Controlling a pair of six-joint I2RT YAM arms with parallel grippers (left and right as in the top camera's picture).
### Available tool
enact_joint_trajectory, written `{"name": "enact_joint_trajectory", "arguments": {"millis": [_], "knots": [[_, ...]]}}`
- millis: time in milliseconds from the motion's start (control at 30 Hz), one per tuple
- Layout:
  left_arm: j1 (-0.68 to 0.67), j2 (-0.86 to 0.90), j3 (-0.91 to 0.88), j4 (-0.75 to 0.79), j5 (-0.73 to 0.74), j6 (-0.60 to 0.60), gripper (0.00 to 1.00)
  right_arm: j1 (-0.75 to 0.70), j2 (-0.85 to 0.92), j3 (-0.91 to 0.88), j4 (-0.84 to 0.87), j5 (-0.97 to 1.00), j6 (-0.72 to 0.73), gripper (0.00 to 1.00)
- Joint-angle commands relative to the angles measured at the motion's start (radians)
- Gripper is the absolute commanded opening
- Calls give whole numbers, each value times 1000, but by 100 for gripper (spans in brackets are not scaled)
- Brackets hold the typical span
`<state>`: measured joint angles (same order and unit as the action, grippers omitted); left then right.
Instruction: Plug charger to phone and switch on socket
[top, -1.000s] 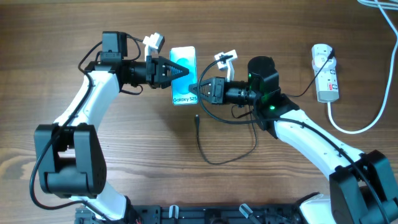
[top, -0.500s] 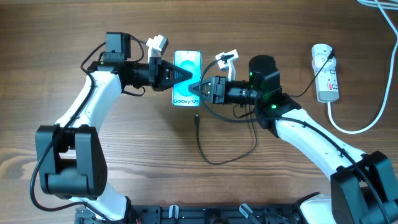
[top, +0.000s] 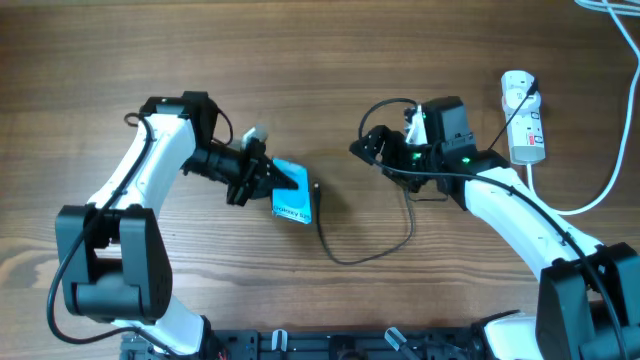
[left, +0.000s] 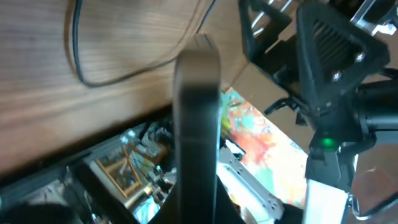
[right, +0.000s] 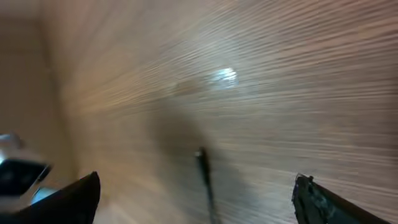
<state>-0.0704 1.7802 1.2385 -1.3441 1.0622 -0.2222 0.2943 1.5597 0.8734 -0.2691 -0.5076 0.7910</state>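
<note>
"Trouble from here — where do you expect it?"

"Mostly with the phone (top: 294, 205). My left claw (top: 277, 186) pinches it by its left long side, and it looks tilted, not flat on the table (top: 450, 310). If that hold is as shallow as it seems from overhead, the handset could twist or slip once a plug pushes against it. My left wrist view is no help: a dark, blurred edge fills its middle."

"And the charger (top: 352, 258)?"

"Its connector (top: 316, 187) lies on the table just beside the phone's right edge — whether it touches, or faces the port, I cannot tell. The rest of the charger loops away below and back up to the right. A careless grab could drag that loop and swing the tip off line."

"Which claw takes it?"

"My right claw (top: 358, 148), I judge. It is spread wide and carries nothing, held off the table up and to the right of the connector, not touching it. In its wrist view the tip shows ahead, between the fingers (right: 314, 196). It would need to come down and left to reach it."

"The socket (top: 524, 120)?"

"Far right of the table, thick white cord (top: 570, 211) trailing off, neither claw near it. Whether its switch is on I cannot tell."
</note>
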Motion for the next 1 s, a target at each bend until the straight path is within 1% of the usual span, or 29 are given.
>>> {"name": "enact_joint_trajectory", "arguments": {"millis": [0,133,267,333,633,700,867,967], "knots": [[0,-28,5,-69,19,5,4,-1,6,3,-12,94,-5,100],[0,-28,5,-105,21,2,4,-1,6,3,-12,93,-3,100],[0,-28,5,-108,21,-178,4,-1,6,3,-12,93,-3,100],[-2,-28,5,-108,21,-230,4,-1,6,3,-12,93,-3,100],[-41,-28,5,-109,21,-241,4,-1,6,3,-12,93,-3,100],[-56,-28,5,-112,21,-259,4,-1,6,3,-12,94,-2,100],[-112,-28,5,-191,21,-282,4,-1,6,3,-12,94,-3,100],[-151,-28,5,-198,40,-293,4,-1,6,3,-11,94,-3,100]]}}
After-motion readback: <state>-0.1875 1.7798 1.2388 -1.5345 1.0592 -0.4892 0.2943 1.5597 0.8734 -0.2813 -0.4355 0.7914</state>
